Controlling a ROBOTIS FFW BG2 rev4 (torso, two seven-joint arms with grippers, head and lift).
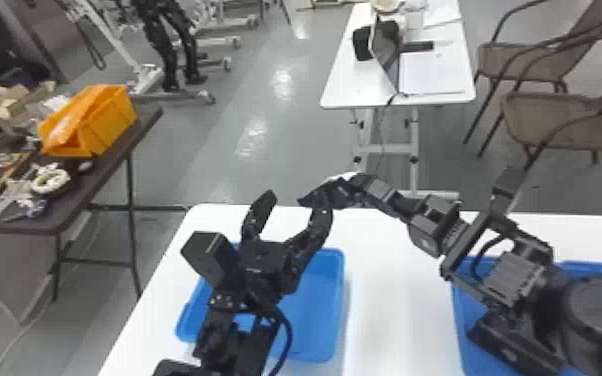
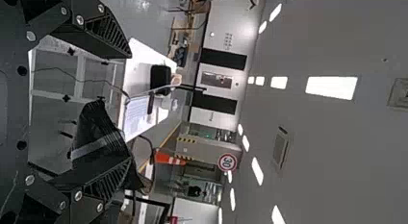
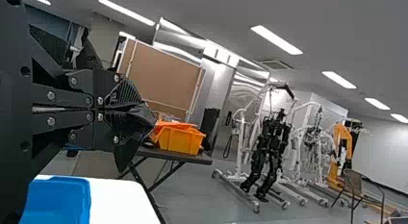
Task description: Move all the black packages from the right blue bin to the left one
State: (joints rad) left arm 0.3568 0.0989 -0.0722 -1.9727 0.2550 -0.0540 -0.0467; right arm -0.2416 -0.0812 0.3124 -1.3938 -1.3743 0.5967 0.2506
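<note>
Black package is up over the far edge of the white table, pinched in the right gripper, whose fingers are drawn close together; the right wrist view has its dark, crumpled film at the fingertips and running beyond them. In the head view the package lies just beside the tip of the left gripper's right-hand finger, overlapping it. The left gripper is spread wide, and its wrist view puts the package between its fingers, close against one of them; whether they touch, I cannot tell.

The left blue bin sits below the left arm, its far rim partly hidden behind the wrist and its right wall in plain sight. The package is past that bin's far right corner, outside the rim as seen from the head. The right blue bin lies under the right arm, which covers much of its inside.

Between the bins runs a bare strip of tabletop. Past the table's far edge is open grey floor, with a second white table farther back and a dark table off to the left.
</note>
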